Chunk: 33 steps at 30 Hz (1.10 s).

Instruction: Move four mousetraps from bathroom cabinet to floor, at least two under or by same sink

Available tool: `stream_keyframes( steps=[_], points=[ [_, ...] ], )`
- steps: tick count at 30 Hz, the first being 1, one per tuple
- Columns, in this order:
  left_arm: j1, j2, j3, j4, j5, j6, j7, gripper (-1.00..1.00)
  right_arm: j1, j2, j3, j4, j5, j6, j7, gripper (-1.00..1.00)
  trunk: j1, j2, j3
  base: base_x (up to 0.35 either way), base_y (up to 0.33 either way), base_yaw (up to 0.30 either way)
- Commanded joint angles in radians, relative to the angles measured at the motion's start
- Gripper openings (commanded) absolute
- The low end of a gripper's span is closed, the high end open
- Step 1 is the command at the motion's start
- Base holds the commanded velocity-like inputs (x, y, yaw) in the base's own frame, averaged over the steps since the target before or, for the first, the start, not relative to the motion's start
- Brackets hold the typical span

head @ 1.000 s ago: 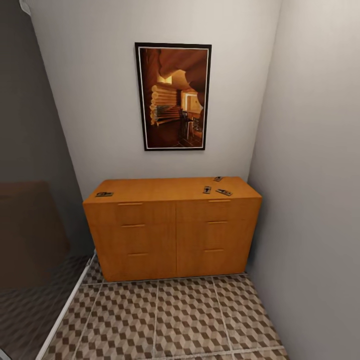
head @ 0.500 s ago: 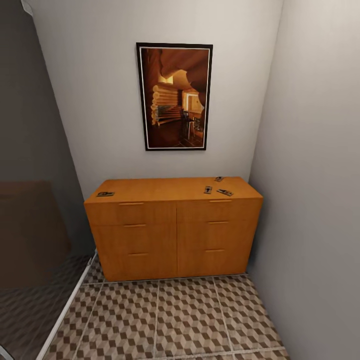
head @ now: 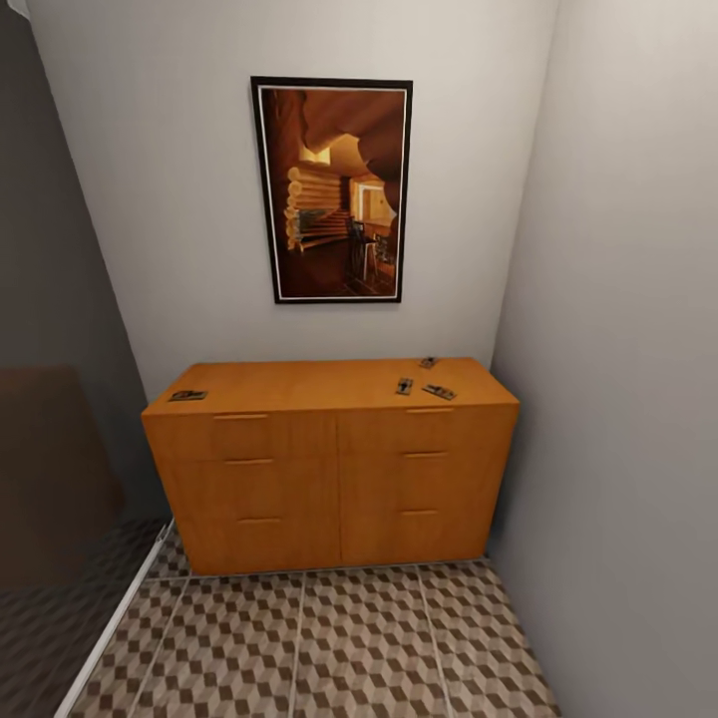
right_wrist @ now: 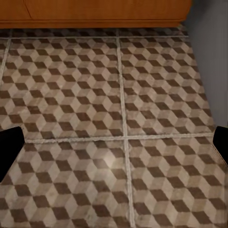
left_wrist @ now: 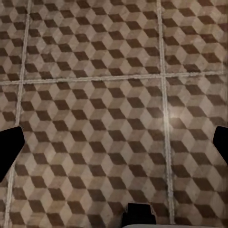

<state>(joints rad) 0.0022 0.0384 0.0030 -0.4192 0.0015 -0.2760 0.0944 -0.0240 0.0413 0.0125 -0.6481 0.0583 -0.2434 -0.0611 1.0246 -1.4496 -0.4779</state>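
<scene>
The orange-brown cabinet (head: 329, 479) stands against the back wall, straight ahead in the head view. Four mousetraps lie on its flat top. One mousetrap (head: 186, 396) is at the left front corner. A second mousetrap (head: 404, 385), a third (head: 439, 392) and a fourth (head: 429, 362) sit near the right end. The cube-patterned bathroom floor (head: 339, 648) runs in front. My left gripper (left_wrist: 114, 147) hangs open over bare tiles. My right gripper (right_wrist: 114, 145) is open above tiles near the cabinet's base (right_wrist: 95, 12). No sink is in view.
A framed picture (head: 331, 189) hangs above the cabinet. A grey wall (head: 618, 399) closes the right side, close to the cabinet's end. At the left a dark glass shower wall (head: 50, 449) with a pale floor rail (head: 110, 628) borders the tiles.
The whole head view has shifted: the cabinet and picture sit a little further left and look slightly bigger. The mousetraps keep their places on the cabinet top.
</scene>
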Motion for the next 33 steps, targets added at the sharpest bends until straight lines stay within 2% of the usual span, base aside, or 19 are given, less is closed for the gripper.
stream_keyframes(
  steps=[1, 9, 22, 33],
  points=[
    [0.0, 0.0, 0.0, -0.001, 0.0, -0.002, 0.002, 1.0, -0.001, 0.0, 0.001, 0.001, 0.006, -0.002, -0.006, 1.0, 0.0, 0.0, -0.001, 0.225, -0.164, 0.0],
    [0.0, 0.0, 0.0, -0.001, 0.0, -0.002, 0.002, 1.0, -0.001, -0.001, 0.001, 0.001, 0.006, -0.002, -0.006, 1.0, 0.0, 0.0, -0.001, 0.229, -0.124, 0.0],
    [0.0, 0.0, 0.002, -0.001, 0.0, -0.003, 0.002, 1.0, -0.001, -0.002, 0.001, 0.001, 0.006, -0.002, -0.006, 1.0, 0.0, 0.0, -0.001, 0.17, -0.02, 0.0],
    [0.001, 0.0, 0.001, -0.001, 0.001, -0.003, 0.002, 1.0, -0.001, -0.003, 0.001, 0.022, 0.006, -0.002, -0.006, 1.0, 0.0, 0.0, -0.001, 0.085, 0.123, 0.0]
  ],
)
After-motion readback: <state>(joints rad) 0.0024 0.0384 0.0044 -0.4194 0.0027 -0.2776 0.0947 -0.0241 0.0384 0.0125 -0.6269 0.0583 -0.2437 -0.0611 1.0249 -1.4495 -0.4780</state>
